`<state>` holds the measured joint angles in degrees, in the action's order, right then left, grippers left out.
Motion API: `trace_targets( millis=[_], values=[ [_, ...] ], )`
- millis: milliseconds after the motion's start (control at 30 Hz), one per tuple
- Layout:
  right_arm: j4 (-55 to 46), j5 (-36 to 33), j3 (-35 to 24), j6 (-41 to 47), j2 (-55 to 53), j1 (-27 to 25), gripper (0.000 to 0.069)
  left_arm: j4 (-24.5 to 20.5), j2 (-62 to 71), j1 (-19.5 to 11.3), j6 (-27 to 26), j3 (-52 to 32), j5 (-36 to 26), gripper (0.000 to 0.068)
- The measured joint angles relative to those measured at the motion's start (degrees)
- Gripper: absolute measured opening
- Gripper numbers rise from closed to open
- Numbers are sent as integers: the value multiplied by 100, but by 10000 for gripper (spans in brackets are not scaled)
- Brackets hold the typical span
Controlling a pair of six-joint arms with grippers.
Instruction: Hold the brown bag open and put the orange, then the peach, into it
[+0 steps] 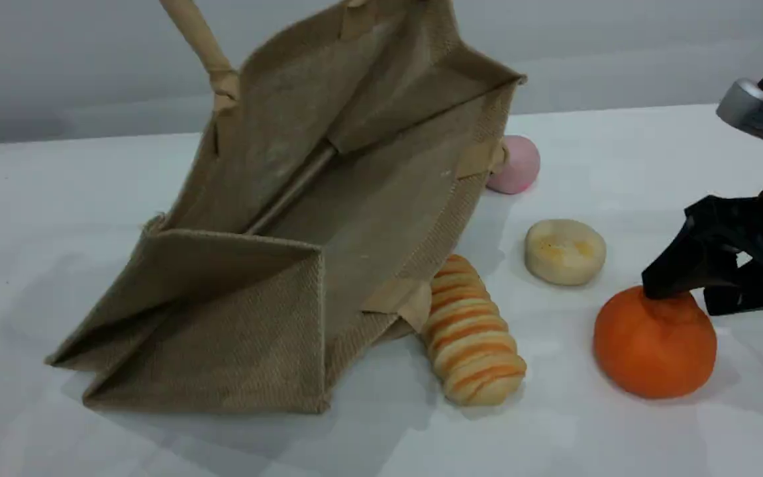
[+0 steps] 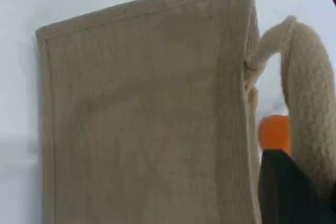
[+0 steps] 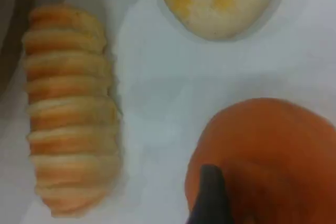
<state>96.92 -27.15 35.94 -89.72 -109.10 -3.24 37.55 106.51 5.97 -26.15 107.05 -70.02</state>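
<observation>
The right gripper stood spread wide, one fingertip touching the top of the orange on the table. The left gripper was clenched on a rope handle, holding the brown bag open, the peach just behind it

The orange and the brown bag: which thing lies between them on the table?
The striped bread loaf lies between the orange and the brown bag, close against the bag's mouth. The scene view shows this best.
</observation>
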Motion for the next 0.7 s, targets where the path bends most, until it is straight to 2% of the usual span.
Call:
trace_targets(
  millis=[333,400,500,600,700],
  values=[
    [319,79,60,-30,-456,502,470,7,-52,0,122,-11,0,71],
    [319,87,57,-30,-526,514,450,7,-52,0,129,-11,0,71],
    [319,108,57,-24,-526,514,329,7,-52,6,259,-11,0,71],
    [319,85,57,-24,-526,507,113,0,-52,80,297,-11,12,71],
    [314,0,57,-24,-450,500,45,-8,-52,136,254,-11,12,71]
  ],
)
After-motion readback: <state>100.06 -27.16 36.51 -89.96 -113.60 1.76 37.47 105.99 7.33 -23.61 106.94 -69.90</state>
